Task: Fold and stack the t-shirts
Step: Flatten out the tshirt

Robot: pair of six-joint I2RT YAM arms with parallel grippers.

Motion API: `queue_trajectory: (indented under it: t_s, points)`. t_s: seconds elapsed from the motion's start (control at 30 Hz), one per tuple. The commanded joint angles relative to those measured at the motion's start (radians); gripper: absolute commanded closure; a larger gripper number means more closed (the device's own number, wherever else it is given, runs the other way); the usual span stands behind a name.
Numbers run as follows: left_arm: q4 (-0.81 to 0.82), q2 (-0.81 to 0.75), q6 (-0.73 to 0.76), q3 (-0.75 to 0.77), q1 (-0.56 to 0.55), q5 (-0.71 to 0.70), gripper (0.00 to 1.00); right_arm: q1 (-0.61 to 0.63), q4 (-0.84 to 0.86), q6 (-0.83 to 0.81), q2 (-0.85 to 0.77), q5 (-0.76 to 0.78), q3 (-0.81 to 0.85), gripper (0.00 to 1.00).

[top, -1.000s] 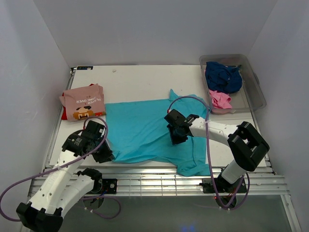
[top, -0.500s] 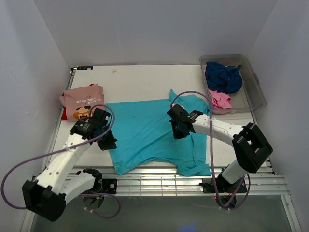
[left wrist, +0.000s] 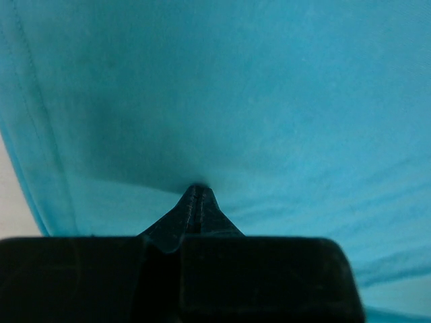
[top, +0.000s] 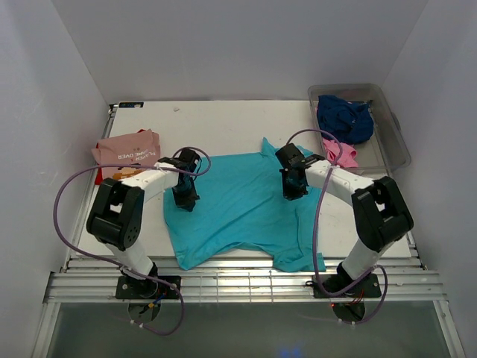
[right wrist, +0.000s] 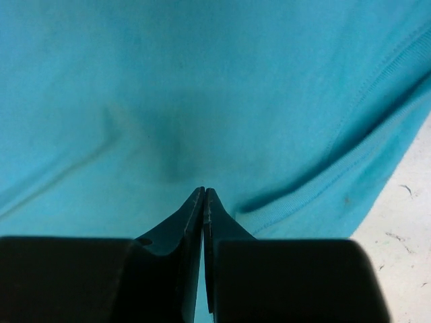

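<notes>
A turquoise t-shirt [top: 238,205] lies spread out in the middle of the table. My left gripper [top: 185,198] is down on its left part, and my right gripper [top: 291,189] is on its right part, near the collar. In the left wrist view the left gripper [left wrist: 195,192] is shut, with the turquoise cloth [left wrist: 256,101] puckered at its tips. In the right wrist view the right gripper [right wrist: 204,192] is also shut, and creases in the cloth [right wrist: 135,87] run to its tips. A folded salmon-pink t-shirt [top: 127,154] lies at the left on a red one [top: 99,176].
A clear grey tub [top: 399,146] at the back right holds a navy t-shirt [top: 344,118] and a bright pink one [top: 339,154]. White walls close in the table on three sides. A slatted rail [top: 246,282] runs along the near edge.
Both grippers moved away from the near edge and further onto the turquoise shirt, and their jaws closed. The shirt's near-left corner has shifted and now lies flat.
</notes>
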Motion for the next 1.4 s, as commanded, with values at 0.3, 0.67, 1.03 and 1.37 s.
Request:
queue_trajectory:
  t_s: [0.3, 0.67, 1.03, 1.37]
  points:
    - [0.072, 0.221, 0.074, 0.121, 0.096, -0.008, 1.0, -0.059, -0.01, -0.07, 0.314, 0.017, 0.283, 0.92]
    - [0.024, 0.412, 0.14, 0.367, 0.212, 0.001, 1.0, -0.122, -0.09, -0.124, 0.528, -0.033, 0.588, 0.92]
    - [-0.063, 0.526, 0.211, 0.621, 0.252, -0.016, 1.0, -0.136, -0.162, -0.15, 0.52, -0.045, 0.765, 0.92]
    - [-0.031, 0.385, 0.205, 0.568, 0.229, 0.052, 1.0, -0.135, -0.148, -0.155, 0.268, -0.015, 0.52, 0.68]
